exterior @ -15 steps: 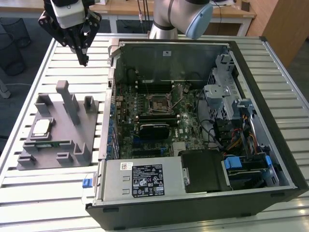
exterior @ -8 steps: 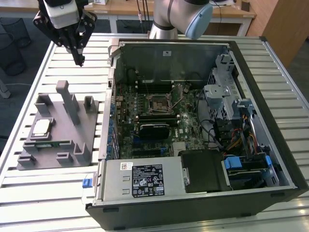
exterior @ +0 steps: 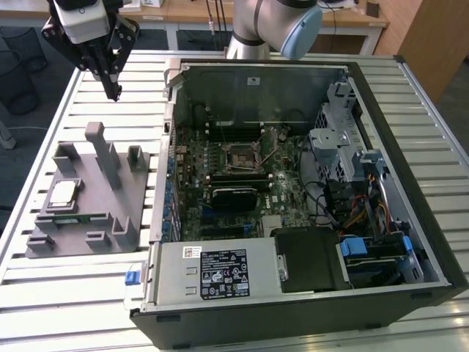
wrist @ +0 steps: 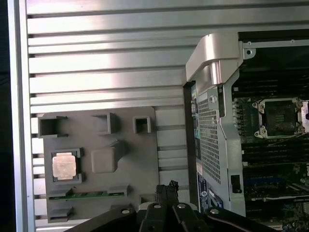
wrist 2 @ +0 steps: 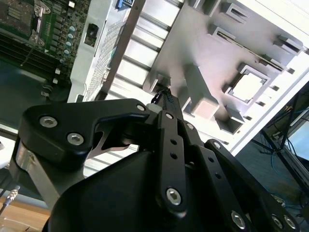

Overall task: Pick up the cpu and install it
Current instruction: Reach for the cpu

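The cpu (exterior: 62, 193) is a small silvery square lying flat in a recess of the grey holder tray (exterior: 110, 183), at the exterior view's left. Both wrist views show the cpu (wrist: 64, 166) (wrist 2: 248, 87) sitting alone in its pocket. My gripper (exterior: 115, 93) hangs high above the slatted table beyond the tray, shut with nothing held, well apart from the chip. Its black fingertips (wrist: 166, 186) (wrist 2: 163, 94) are pressed together. The bare socket (exterior: 240, 155) (wrist: 280, 117) sits on the green motherboard inside the open computer case (exterior: 410, 147).
A green memory stick (wrist: 87, 194) lies in a slot of the tray beside the cpu. Upright grey posts (exterior: 102, 150) rise from the tray. The case's metal wall (wrist: 212, 96) stands between tray and motherboard. A drive cage and cables (exterior: 352, 183) crowd the case's far side.
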`<action>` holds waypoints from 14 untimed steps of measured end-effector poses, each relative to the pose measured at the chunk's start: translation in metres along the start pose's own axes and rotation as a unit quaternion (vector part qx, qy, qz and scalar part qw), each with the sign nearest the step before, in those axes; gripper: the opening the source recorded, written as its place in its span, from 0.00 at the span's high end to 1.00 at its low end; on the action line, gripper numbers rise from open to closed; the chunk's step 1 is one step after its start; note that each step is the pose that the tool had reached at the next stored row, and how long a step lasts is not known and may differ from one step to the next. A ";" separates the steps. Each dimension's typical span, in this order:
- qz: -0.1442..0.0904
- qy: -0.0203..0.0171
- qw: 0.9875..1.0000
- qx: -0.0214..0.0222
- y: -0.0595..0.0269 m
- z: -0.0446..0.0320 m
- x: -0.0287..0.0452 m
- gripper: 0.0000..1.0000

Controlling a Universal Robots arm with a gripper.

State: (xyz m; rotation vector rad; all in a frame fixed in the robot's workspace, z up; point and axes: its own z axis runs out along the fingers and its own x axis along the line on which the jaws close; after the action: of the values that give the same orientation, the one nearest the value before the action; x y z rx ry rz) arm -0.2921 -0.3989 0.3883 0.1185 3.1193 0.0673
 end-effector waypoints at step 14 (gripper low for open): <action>0.000 0.000 1.000 0.000 -0.0015 0.0002 0.0198 0.89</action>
State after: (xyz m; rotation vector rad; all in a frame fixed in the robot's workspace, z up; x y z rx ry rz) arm -0.3119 -0.3989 0.3877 0.1185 3.1197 0.0674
